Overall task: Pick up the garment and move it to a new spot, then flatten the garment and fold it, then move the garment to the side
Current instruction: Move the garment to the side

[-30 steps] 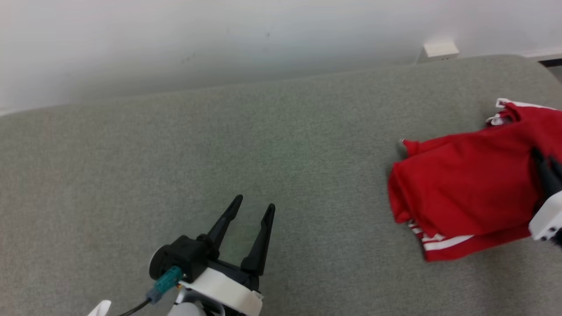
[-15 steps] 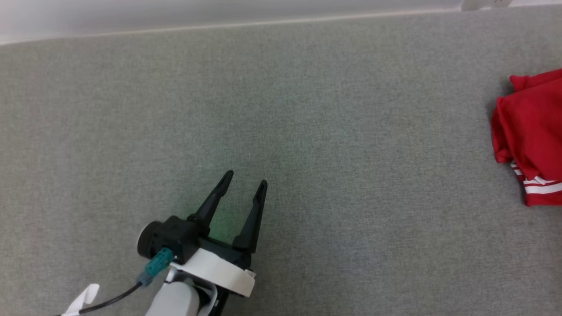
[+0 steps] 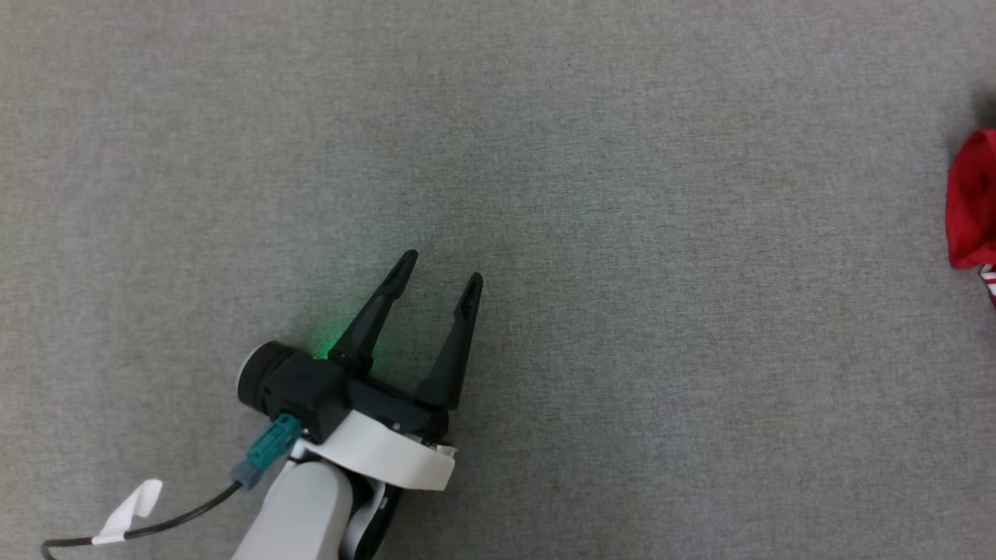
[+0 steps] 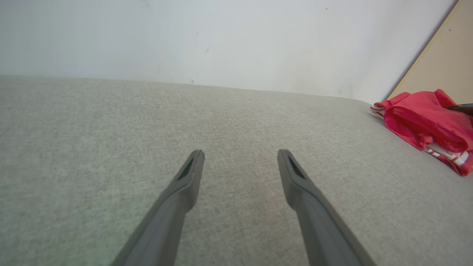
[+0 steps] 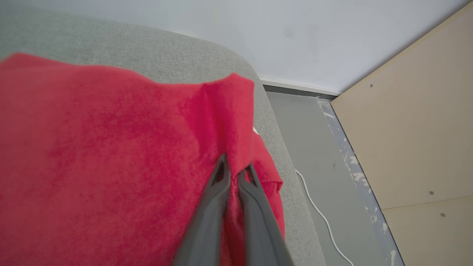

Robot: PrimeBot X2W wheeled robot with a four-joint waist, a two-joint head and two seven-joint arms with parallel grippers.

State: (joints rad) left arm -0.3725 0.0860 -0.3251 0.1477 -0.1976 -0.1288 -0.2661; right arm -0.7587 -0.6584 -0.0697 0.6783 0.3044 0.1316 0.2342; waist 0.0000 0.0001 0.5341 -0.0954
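Head camera had tilted, leaving the garment (image 3: 973, 202) at the view's edge. Left gripper (image 3: 443, 266) gaped empty; right gripper (image 5: 236, 162) pinched a thin fold that might slip.

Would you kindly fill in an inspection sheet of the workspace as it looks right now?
Surface: grey fabric pad, plain and unmarked around the left gripper.
Job's things: red garment with white stripes, bunched at the pad's right end near its rounded edge.
Clutter: nothing seen.
Grippers: left gripper open, holding nothing; right gripper shut on a fold of the garment.
Cables: black cable with a white tag trailing from the left arm; white cable on the floor.
Surroundings: white wall behind the pad; beige panel beside the floor.
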